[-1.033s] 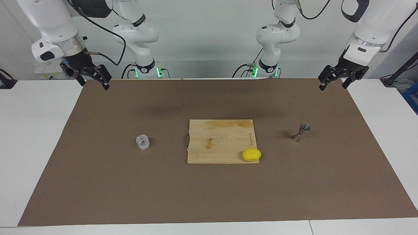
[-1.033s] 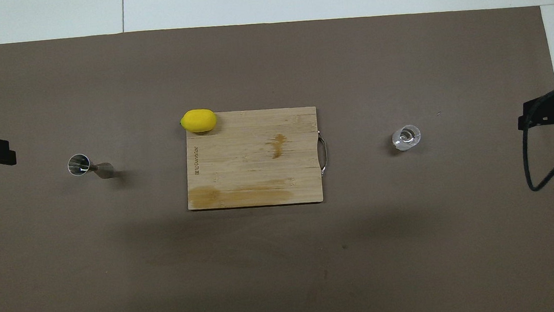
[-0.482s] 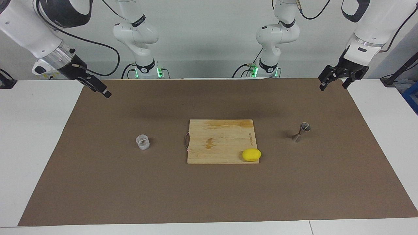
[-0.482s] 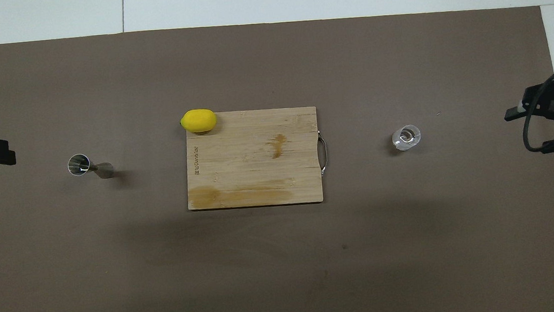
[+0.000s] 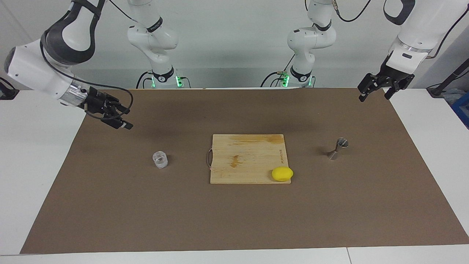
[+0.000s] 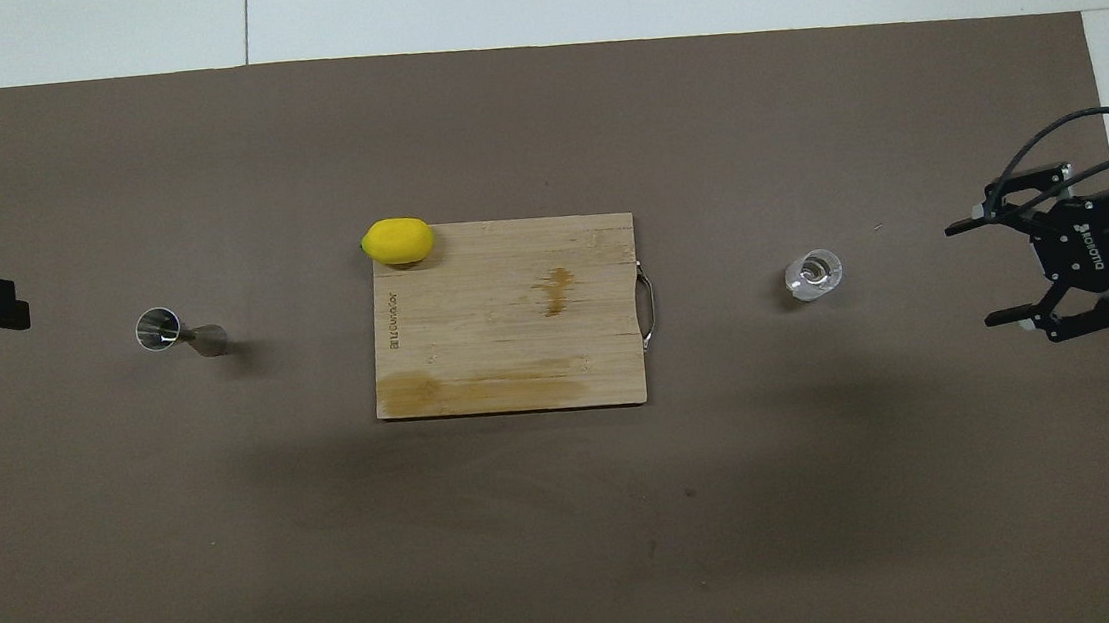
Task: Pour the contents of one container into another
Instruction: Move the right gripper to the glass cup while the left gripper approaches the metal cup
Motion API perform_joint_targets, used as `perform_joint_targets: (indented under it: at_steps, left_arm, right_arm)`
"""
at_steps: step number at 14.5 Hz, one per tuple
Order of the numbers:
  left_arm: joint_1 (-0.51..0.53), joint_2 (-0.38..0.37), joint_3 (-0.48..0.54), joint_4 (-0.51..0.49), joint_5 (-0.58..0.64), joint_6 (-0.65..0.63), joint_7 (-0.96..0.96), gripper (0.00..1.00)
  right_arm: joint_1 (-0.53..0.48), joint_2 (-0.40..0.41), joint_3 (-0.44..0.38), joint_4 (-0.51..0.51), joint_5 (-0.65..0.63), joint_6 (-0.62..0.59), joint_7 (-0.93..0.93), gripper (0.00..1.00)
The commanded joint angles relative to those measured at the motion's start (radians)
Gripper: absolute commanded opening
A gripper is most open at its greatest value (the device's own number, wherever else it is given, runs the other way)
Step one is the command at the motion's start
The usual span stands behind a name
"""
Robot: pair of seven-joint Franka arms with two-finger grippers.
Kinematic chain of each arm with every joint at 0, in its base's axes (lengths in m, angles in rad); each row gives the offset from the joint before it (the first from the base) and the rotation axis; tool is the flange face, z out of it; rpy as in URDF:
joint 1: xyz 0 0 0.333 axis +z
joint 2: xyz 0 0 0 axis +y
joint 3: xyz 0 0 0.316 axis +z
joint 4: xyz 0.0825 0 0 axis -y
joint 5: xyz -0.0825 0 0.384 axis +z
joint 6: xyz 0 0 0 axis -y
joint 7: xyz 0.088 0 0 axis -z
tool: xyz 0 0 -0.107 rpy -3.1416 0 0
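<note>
The clear glass tumbler (image 5: 160, 160) stands on the brown mat toward the right arm's end of the table; it also shows in the overhead view (image 6: 813, 274). The metal jigger (image 5: 337, 148) stands toward the left arm's end, also seen from overhead (image 6: 177, 331). My right gripper (image 5: 122, 118) is open and empty, slanting down in the air over the mat's edge, its fingers pointing toward the tumbler but well apart from it (image 6: 981, 272). My left gripper (image 5: 373, 97) is open and empty, waiting high over the mat's corner by its base (image 6: 12, 311).
A wooden cutting board (image 5: 245, 154) with a handle (image 6: 517, 345) lies in the middle between tumbler and jigger. A yellow lemon (image 5: 282, 173) rests on the board's corner farthest from the robots, toward the jigger (image 6: 398, 242).
The right arm has swung down and inward toward the tumbler, turning its gripper to point down at a slant with fingers spread. The left arm, tumbler and jigger have not moved.
</note>
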Motion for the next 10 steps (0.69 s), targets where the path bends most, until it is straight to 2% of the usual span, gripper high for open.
perform_joint_targets:
  at_steps: [1,4,7,10]
  left_arm:
    - [-0.005,0.005,0.006,0.011,0.010,-0.001,-0.013,1.00]
    - [-0.006,-0.001,0.005,-0.008,0.010,0.019,-0.016,1.00]
    - [-0.006,-0.048,0.005,-0.144,0.010,0.150,-0.014,1.00]
    - [-0.005,-0.059,0.006,-0.223,0.009,0.242,-0.014,1.00]
  right_arm:
    - [-0.038,0.072,0.009,0.003,0.101,0.026,0.080,1.00]
    - [-0.041,0.146,0.009,0.003,0.184,0.070,0.167,1.00]
    - [-0.054,0.213,0.009,0.001,0.270,0.098,0.247,1.00]
    - [-0.060,0.296,0.015,-0.003,0.324,0.086,0.201,1.00]
